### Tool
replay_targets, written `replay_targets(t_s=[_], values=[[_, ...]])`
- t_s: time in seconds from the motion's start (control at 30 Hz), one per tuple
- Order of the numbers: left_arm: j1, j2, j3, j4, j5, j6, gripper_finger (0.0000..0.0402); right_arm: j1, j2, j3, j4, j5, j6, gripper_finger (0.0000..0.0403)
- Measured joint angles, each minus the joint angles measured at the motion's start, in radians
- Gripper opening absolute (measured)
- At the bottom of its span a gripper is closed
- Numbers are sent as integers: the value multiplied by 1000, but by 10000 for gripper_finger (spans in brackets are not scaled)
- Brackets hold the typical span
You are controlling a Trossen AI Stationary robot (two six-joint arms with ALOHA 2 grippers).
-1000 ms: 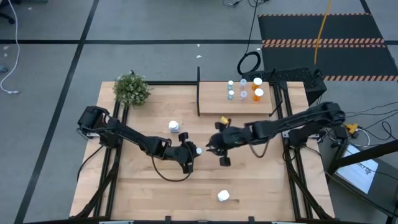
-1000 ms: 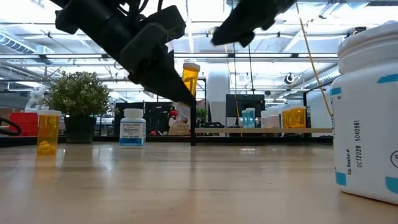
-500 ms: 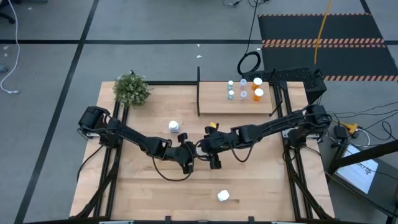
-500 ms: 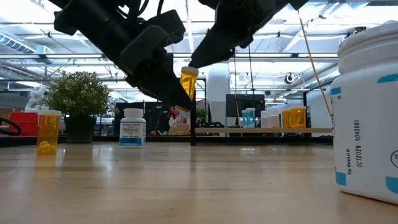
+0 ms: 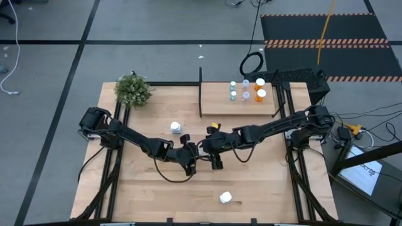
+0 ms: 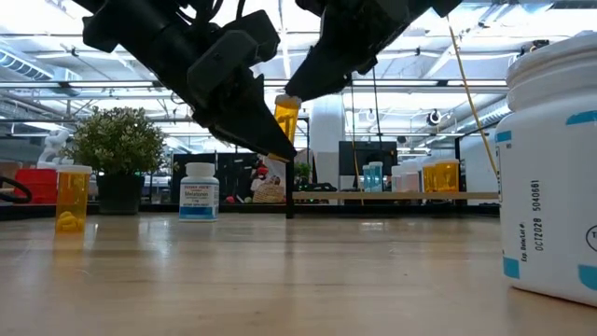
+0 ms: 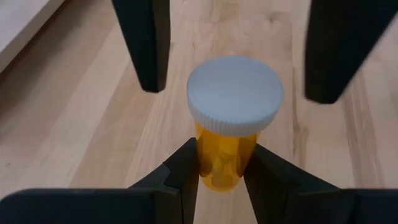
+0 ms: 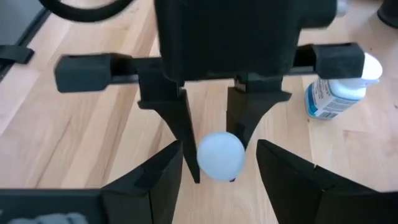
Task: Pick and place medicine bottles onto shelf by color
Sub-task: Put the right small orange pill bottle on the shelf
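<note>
One orange bottle (image 7: 229, 137) clenched in left tool (image 7: 221, 167); right tool (image 8: 219, 163) spread around cap.

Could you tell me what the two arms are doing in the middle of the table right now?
The left end effector holds an orange bottle with a white cap up off the table. The right end effector stands open around its cap, apparently for a handover. Six bottles stand on the shelf; a white bottle and another white one wait on the table.
</note>
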Motion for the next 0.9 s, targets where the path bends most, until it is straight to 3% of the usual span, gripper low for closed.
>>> replay_targets(t_s=[0.43,0.9], values=[[2,0,0,3,0,0,113,-19,24,-2,6,-4,-11,194],[2,-1,0,3,5,-9,115,-27,22,-1,9,-55,-11,115]])
